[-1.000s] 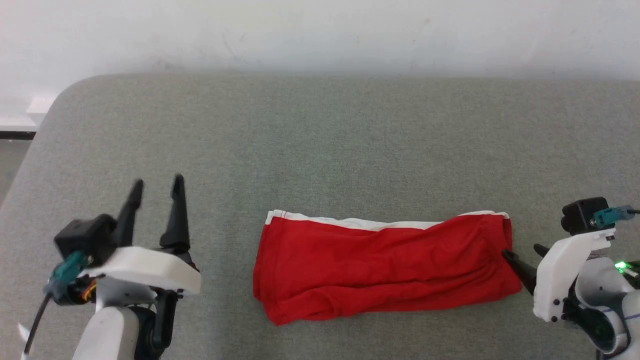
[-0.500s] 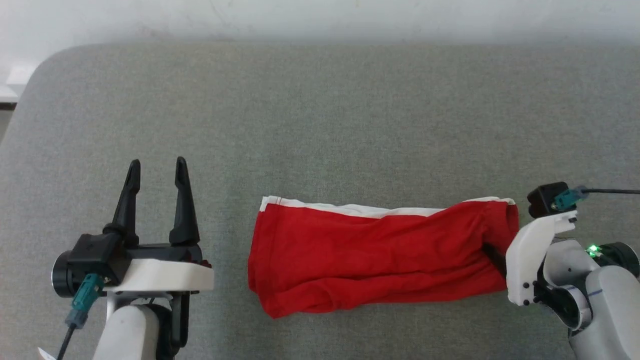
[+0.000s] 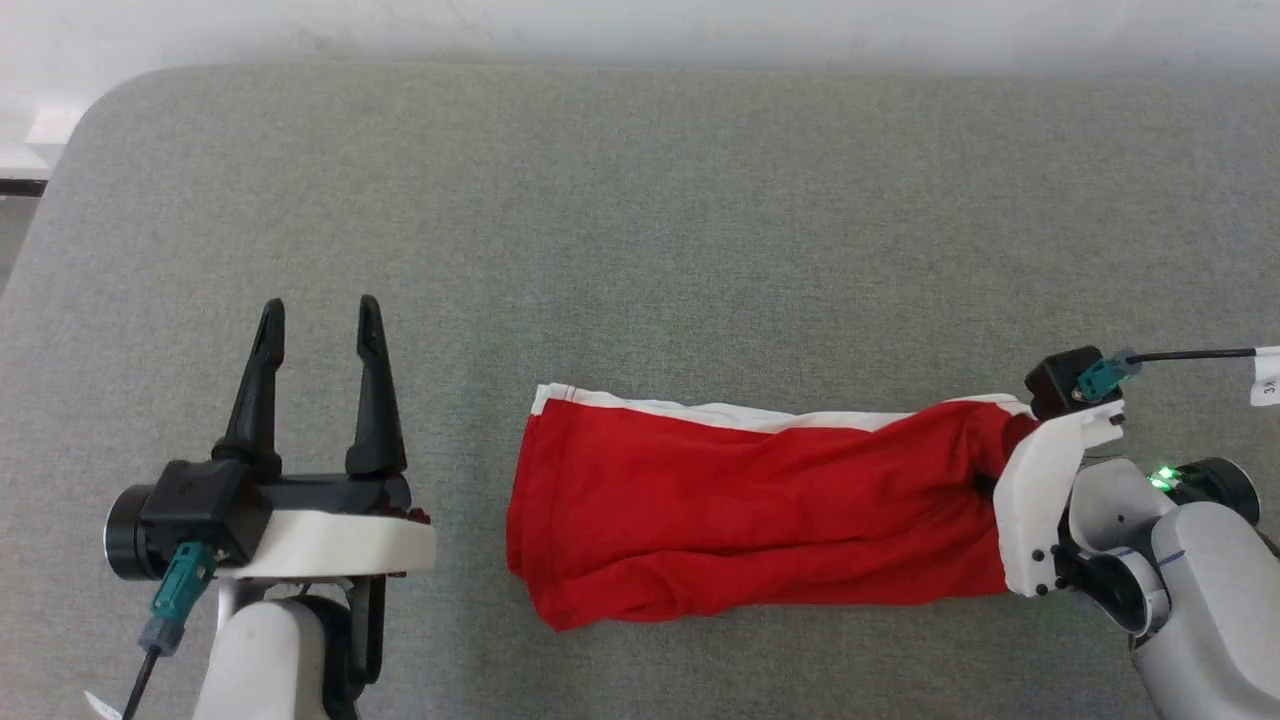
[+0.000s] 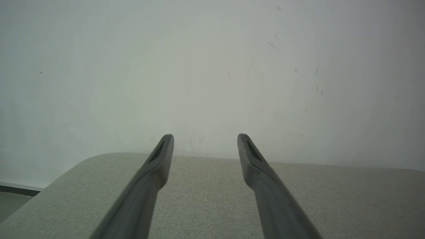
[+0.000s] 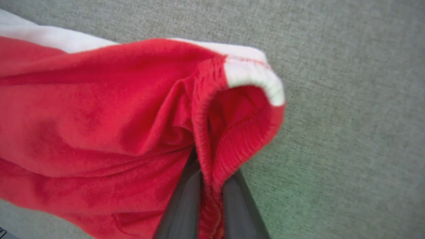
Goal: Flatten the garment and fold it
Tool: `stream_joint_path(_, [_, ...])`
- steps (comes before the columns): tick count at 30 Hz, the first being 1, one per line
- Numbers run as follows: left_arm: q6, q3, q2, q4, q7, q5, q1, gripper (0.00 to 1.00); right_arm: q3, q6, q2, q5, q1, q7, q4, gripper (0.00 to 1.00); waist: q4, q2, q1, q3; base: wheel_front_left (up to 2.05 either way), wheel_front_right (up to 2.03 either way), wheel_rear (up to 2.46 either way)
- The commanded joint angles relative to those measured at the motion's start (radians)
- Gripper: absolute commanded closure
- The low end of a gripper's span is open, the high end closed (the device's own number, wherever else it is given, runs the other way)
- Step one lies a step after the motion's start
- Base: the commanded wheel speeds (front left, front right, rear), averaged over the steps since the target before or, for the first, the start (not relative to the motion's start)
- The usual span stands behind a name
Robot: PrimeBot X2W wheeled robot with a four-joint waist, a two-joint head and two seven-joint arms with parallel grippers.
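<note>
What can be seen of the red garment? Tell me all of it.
The garment is bright red, thin, soft-looking fabric with a white band along its far edge. It lies as a long, wrinkled strip, apparently folded over itself, on the grey padded table, running left to right. Its right end is bunched up, showing a ribbed hem and a white corner, and is pinched between the fingers of the right end effector. Nothing else touches it.

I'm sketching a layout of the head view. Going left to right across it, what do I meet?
In order: left gripper, open → garment, lying on the grey surface → right gripper, pinching the garment's right end.
</note>
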Motion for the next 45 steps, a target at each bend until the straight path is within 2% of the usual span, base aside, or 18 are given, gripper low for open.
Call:
stream_joint_path(1, [-0.009, 0.01, -0.006, 0.003, -0.005, 0.008, 0.005, 0.0, 0.013, 0.006, -0.001, 0.009, 0.037, 0.016, 0.044, 1.0, -0.005, 0.0001, 0.0, -0.009, 0.0, 0.0, 0.0])
stream_joint_path(10, [-0.033, 0.035, -0.023, 0.017, -0.005, 0.019, 0.021, 0.0, -0.141, 0.006, -0.135, -0.017, 0.05, 0.034, 0.077, 1.0, -0.017, 0.0001, 0.0, -0.035, 0.0, 0.0, 0.0])
stream_joint_path(15, [-0.042, 0.047, -0.029, 0.02, -0.005, 0.023, 0.028, 0.0, -0.219, 0.006, -0.151, -0.069, 0.046, 0.063, 0.089, 1.0, -0.028, 0.0001, 0.0, -0.041, 0.0, 0.0, 0.0])
stream_joint_path(20, [-0.05, 0.059, -0.034, 0.024, -0.005, 0.024, 0.038, 0.0, -0.185, 0.006, -0.173, -0.074, 0.048, 0.117, 0.017, 1.0, -0.038, 0.0001, 0.0, -0.058, 0.0, 0.0, 0.0])
stream_joint_path(25, [-0.057, 0.065, -0.037, 0.028, -0.005, 0.021, 0.047, 0.0, -0.128, 0.006, -0.203, 0.0, 0.075, 0.212, -0.174, 1.0, -0.041, 0.0001, 0.0, -0.077, 0.0, 0.0, 0.0])
stream_joint_path(29, [-0.062, 0.066, -0.04, 0.033, -0.005, 0.016, 0.048, 0.0, -0.095, 0.006, -0.186, 0.067, 0.099, 0.271, -0.331, 1.0, -0.039, 0.0001, 0.0, -0.084, 0.0, 0.0, 0.0])
stream_joint_path(33, [-0.063, 0.061, -0.042, 0.037, -0.005, 0.011, 0.045, 0.0, -0.042, 0.006, -0.128, 0.111, 0.098, 0.278, -0.41, 1.0, -0.031, 0.0001, 0.0, -0.084, 0.0, 0.0, 0.0])
stream_joint_path(39, [-0.067, 0.057, -0.044, 0.039, -0.005, 0.002, 0.041, 0.0, 0.042, 0.006, -0.044, 0.115, 0.062, 0.259, -0.395, 1.0, -0.009, 0.0001, 0.0, -0.072, 0.0, 0.0, 0.0])
stream_joint_path(45, [-0.067, 0.059, -0.044, 0.038, -0.005, -0.002, 0.039, 0.0, 0.127, 0.006, 0.032, 0.067, -0.007, 0.229, -0.297, 1.0, 0.016, 0.0001, 0.0, -0.055, 0.0, 0.0, 0.0])
